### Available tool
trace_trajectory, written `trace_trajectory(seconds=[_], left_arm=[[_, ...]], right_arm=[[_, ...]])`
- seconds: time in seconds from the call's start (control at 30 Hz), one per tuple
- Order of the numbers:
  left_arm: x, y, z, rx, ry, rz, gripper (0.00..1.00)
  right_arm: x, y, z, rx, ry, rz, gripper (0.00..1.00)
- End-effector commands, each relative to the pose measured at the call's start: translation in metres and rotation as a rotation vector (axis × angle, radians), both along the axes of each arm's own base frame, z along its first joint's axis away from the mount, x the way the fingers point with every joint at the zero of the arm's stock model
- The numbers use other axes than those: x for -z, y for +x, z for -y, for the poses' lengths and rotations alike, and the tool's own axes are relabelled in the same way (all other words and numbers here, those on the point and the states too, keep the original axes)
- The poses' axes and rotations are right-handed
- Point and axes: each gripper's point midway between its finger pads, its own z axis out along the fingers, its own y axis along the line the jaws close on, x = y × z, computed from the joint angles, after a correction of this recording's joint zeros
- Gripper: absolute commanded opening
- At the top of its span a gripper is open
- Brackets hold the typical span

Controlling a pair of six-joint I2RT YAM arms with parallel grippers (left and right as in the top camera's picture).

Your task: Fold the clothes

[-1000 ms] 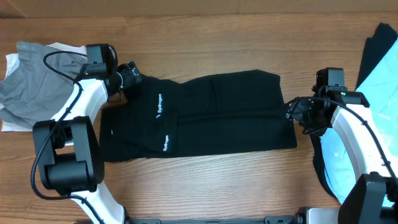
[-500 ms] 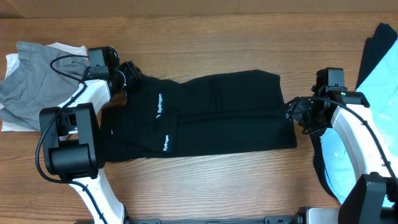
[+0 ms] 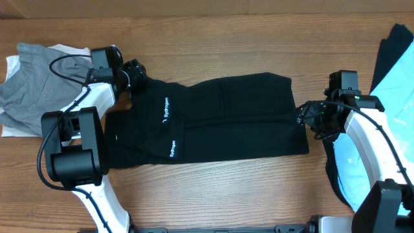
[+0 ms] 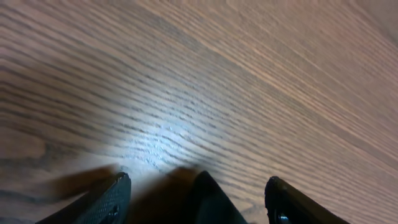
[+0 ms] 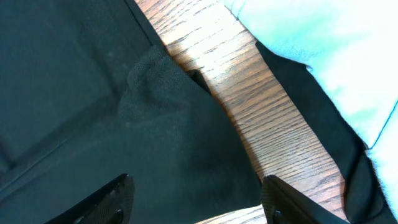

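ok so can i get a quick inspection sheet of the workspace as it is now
surface: wooden table, bare between the clothes
job's things: black t-shirt flat mid-table, looks partly folded; grey garment on a white garment at far left; light blue garment at far right
clutter: nothing seen
claws: left claw open at the shirt's upper left corner; right claw open over its right edge
cables: black cable loops off the left arm over the grey garment's edge
surroundings: nothing seen
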Motion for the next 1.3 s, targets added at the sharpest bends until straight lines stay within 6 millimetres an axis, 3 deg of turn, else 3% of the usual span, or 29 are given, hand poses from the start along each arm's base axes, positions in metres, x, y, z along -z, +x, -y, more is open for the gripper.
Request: trace_trajectory(seconds=[0.0,0.13,0.2,0.27,0.37,0.43,0.57,0.77,0.87,0.93,1.03,1.27], left_arm=[[0.006,0.002,-0.007,-0.028,0.023,-0.007,0.72],[0.008,0.001,-0.006,-0.024,0.018,-0.014,0.68],[0.014,0.000,-0.003,-0.013,0.003,-0.026,0.60],[0.017,-0.002,-0.003,-0.013,0.002,-0.039,0.44],[0.017,-0.002,-0.003,-0.015,0.002,-0.038,0.09],[0.017,-0.002,-0.004,-0.014,-0.002,-0.038,0.04],[0.011,-0.005,0.010,0.039,-0.070,-0.037,0.04],[-0.016,-0.023,0.008,0.039,-0.077,-0.072,0.04],[-0.047,-0.027,0.016,0.084,-0.097,-0.032,0.04],[-0.062,-0.030,0.026,0.122,-0.135,-0.008,0.04],[-0.065,-0.032,0.031,0.140,-0.159,-0.010,0.04],[-0.050,-0.049,0.027,0.116,-0.140,-0.106,0.04]], right_arm=[[-0.009,0.006,0.000,-0.001,0.005,0.034,0.70],[-0.009,0.006,0.000,-0.001,0.005,0.034,0.69],[-0.009,0.006,0.000,-0.001,0.005,0.034,0.69],[-0.009,0.006,0.000,-0.001,0.005,0.033,0.69],[-0.009,0.006,0.000,-0.001,0.005,0.034,0.69],[-0.009,0.006,0.000,-0.001,0.005,0.035,0.69],[-0.009,0.011,-0.001,-0.054,0.003,0.053,0.59],[-0.021,0.032,-0.015,-0.159,0.068,0.097,0.60],[-0.043,0.071,-0.012,-0.178,0.057,0.175,0.61],[-0.048,0.108,-0.009,-0.182,0.045,0.238,0.60],[-0.032,0.141,-0.006,-0.187,0.034,0.293,0.61],[0.039,0.192,-0.010,-0.199,0.035,0.344,0.61]])
